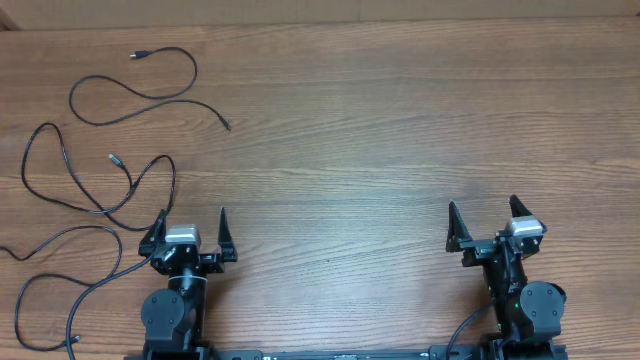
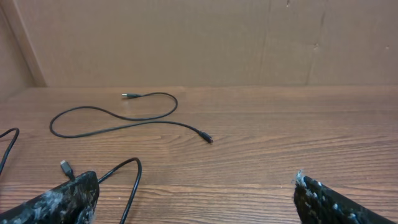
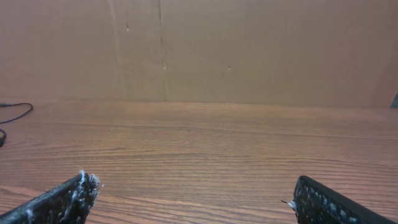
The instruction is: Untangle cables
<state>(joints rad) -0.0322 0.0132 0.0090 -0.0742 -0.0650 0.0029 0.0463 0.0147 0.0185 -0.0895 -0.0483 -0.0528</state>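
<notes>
— Where are the cables (image 1: 112, 157)?
— Overhead: loose loops far left, near the left gripper (image 1: 192, 215). Right wrist sees only a sliver.
— Jaws?
— Both wide, empty; right gripper (image 1: 482, 203) well apart.

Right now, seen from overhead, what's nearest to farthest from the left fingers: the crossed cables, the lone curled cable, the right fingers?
1. The crossed cables, right beside the left fingers.
2. The lone curled cable, up at the far left.
3. The right fingers, across the table on the right.
</notes>
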